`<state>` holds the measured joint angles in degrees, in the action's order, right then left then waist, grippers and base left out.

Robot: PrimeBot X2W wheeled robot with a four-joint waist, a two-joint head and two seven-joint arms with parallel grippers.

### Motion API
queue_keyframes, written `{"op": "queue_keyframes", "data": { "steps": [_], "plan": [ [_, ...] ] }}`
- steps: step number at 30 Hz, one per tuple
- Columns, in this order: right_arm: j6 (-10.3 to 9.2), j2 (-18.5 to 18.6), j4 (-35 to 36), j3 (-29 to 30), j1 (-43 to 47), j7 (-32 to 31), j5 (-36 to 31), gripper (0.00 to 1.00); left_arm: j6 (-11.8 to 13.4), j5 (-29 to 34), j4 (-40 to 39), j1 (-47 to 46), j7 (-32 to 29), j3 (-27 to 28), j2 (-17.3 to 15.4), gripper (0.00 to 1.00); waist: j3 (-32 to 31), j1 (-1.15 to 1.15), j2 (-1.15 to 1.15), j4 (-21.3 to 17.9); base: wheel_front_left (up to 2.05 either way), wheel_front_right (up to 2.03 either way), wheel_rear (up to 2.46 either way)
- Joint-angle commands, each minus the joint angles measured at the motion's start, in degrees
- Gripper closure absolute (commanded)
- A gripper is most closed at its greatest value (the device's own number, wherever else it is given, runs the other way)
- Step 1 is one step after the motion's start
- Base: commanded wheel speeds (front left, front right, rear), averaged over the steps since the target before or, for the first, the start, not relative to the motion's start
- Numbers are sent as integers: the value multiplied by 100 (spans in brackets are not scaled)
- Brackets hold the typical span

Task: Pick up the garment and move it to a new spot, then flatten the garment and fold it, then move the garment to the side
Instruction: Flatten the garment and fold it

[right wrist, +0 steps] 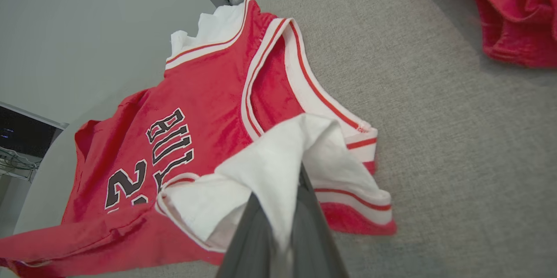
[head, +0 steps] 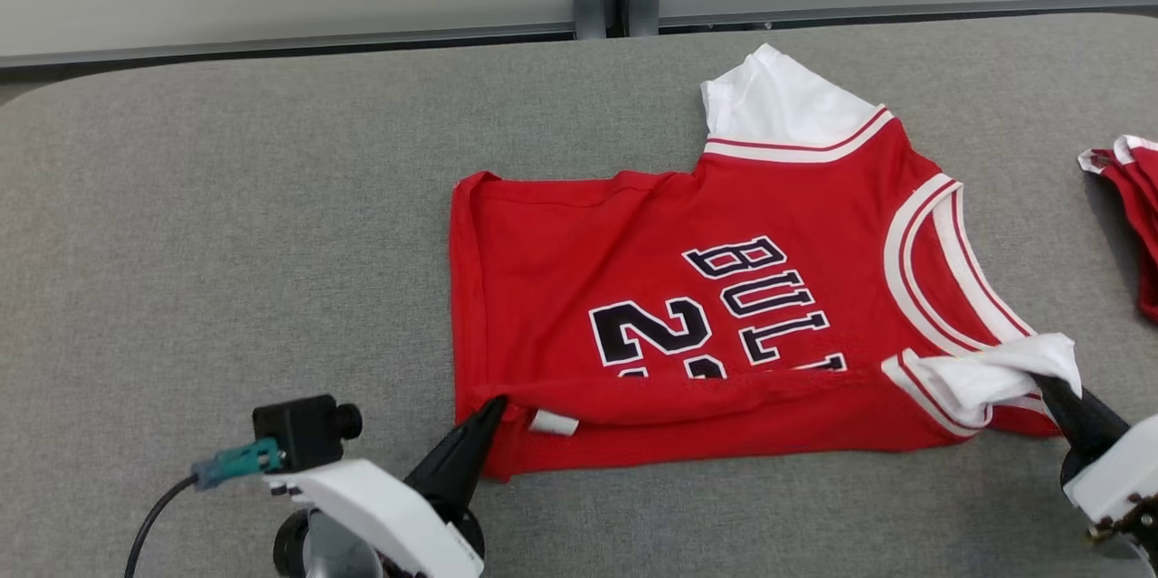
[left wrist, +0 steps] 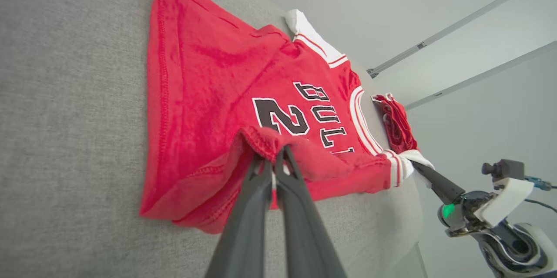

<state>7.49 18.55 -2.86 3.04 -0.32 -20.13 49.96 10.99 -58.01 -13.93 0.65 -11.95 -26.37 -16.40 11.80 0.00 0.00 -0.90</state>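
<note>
Your left claw (head: 496, 406) is pressed together on the near hem corner of the garment (head: 724, 289), pinching a small bunch of red cloth, as the left wrist view makes plain. Your right claw (head: 1042, 381) is closed as well, pinching the white cloth at the near shoulder. The garment lies spread on the grey bench (head: 226, 198), a little right of the middle, with its neck toward your right and its hem toward your left. Its near long edge is already turned up over the lower part of the printed number. Holding those two near corners looks meant to carry that edge across as one straight line, so the fold comes out even. A red bundle (head: 1131, 216) sits apart at the bench's right edge, out of the way.
</note>
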Motion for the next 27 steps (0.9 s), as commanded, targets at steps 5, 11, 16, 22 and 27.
{"op": "queue_keyframes", "data": {
  "steps": [5,11,16,22,27],
  "plan": [
    [1,87,-361,-54,-691,-238,-306,81,-48,80,669,-718,-188,-117,140,100,236,0,0,87,0,0,0],
    [1,183,-491,-196,-1182,-2,-585,0,-38,224,1289,-1047,101,16,257,0,305,0,0,64,0,0,0],
    [1,545,51,-259,-669,283,-798,0,111,508,1103,-701,340,6,44,0,283,0,0,-5,0,0,0],
    [1,769,578,-204,209,320,-1198,0,532,1049,539,-147,490,-307,-95,0,534,0,0,-125,0,0,0],
    [1,709,458,-174,268,387,-1621,0,751,1366,590,-122,470,-580,-54,0,744,0,0,-124,0,0,0]
  ]
}}
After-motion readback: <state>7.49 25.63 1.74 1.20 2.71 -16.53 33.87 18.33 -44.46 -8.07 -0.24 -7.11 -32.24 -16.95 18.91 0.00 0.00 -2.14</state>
